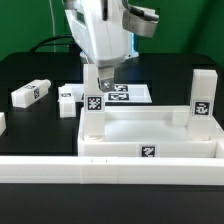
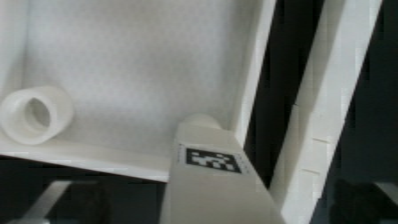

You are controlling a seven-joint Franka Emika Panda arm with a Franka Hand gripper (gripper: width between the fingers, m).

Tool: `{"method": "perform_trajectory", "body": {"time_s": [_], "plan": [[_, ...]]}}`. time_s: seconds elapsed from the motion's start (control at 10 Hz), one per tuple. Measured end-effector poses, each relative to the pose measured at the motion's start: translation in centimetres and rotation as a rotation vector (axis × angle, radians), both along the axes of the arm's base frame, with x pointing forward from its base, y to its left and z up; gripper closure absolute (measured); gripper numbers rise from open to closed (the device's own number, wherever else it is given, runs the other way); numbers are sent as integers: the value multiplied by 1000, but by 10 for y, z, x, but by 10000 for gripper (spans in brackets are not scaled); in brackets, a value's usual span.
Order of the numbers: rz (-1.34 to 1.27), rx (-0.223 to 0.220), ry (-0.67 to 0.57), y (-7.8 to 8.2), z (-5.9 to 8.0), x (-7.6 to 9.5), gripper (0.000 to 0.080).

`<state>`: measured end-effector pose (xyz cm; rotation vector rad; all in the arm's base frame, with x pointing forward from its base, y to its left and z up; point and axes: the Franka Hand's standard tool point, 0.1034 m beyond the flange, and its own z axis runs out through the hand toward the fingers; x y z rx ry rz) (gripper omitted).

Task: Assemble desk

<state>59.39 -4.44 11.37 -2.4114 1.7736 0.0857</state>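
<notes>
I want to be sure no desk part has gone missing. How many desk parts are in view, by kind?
Tabletop: 1
Upright legs standing at the tabletop's corners: 2
Loose legs lying flat: 2
Total: 5

1. The white arm [image 1: 100, 30] reaches down from the top edge of the exterior view, standing near vertical.
2. Its end effector [image 1: 104, 80] points straight down, with silver-grey fingers [image 1: 99, 76] at its tip.
3. The wrist view shows clearly that the jaws are parted.
</notes>
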Motion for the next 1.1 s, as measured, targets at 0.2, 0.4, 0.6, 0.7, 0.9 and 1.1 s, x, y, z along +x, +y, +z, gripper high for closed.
{"method": "perform_trajectory", "body": {"time_s": [0.2, 0.4, 0.6, 0.7, 0.9, 1.1], "plan": [[139, -6, -21, 0, 0, 0, 155], [328, -16, -35, 0, -1, -2, 150], [574, -60, -28, -4, 1, -1, 150], [695, -84, -29, -4, 1, -1, 150], [917, -100, -43, -3, 0, -1, 150], [1149, -114, -59, -5, 1, 0, 150]]}}
